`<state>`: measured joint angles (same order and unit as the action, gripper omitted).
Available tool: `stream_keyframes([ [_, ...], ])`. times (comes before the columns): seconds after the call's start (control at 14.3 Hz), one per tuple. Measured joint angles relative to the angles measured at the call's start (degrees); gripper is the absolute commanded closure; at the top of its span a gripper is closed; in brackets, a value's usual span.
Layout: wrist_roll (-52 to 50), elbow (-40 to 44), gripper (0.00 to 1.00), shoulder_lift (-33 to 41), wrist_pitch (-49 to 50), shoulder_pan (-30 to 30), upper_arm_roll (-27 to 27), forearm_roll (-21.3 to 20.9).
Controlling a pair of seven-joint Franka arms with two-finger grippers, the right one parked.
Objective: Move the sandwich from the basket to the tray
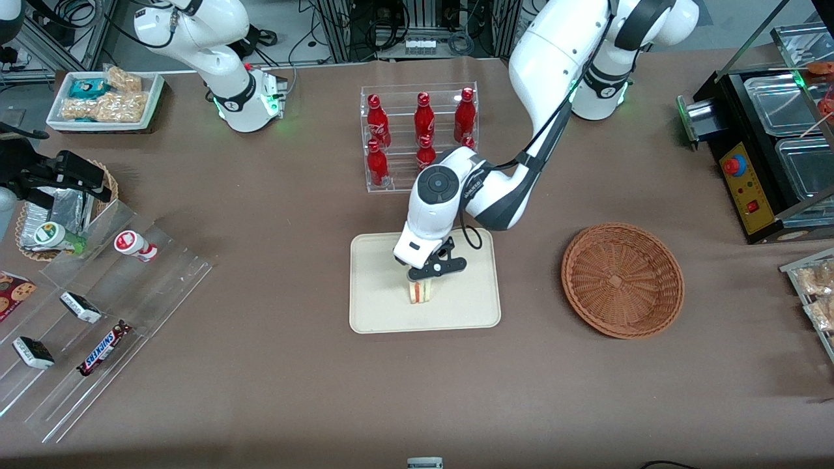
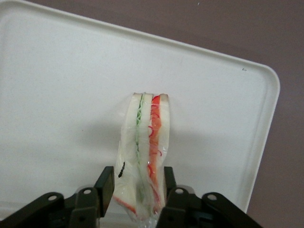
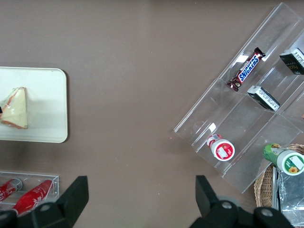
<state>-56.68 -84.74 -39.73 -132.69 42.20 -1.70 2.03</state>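
Observation:
The sandwich (image 1: 421, 292) (image 2: 145, 142), a wrapped white-bread wedge with red and green filling, stands on edge on the cream tray (image 1: 384, 312) (image 2: 57, 95), near the tray's middle. My left gripper (image 1: 420, 281) (image 2: 139, 183) reaches down over the tray. Its black fingers (image 2: 105, 185) press both flat sides of the sandwich, so it is shut on it. The sandwich's lower edge rests on or just above the tray surface. The round brown wicker basket (image 1: 622, 280) lies empty beside the tray, toward the working arm's end. The right wrist view also shows the sandwich (image 3: 14, 109) on the tray (image 3: 47, 95).
A clear rack of red bottles (image 1: 420, 137) stands farther from the front camera than the tray. A clear stepped display with snack bars (image 1: 98, 312) and a foil-lined basket (image 1: 58, 208) lie toward the parked arm's end. A black machine (image 1: 769, 150) sits at the working arm's end.

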Motion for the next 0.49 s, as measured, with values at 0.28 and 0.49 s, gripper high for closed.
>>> stream_keyframes([
  [0.28,1.34,0.89,0.00,6.08,7.29,-0.30,1.24,-1.16],
  [0.49,7.15,0.86,0.00,11.87,15.84,-3.41,2.32,-1.43],
])
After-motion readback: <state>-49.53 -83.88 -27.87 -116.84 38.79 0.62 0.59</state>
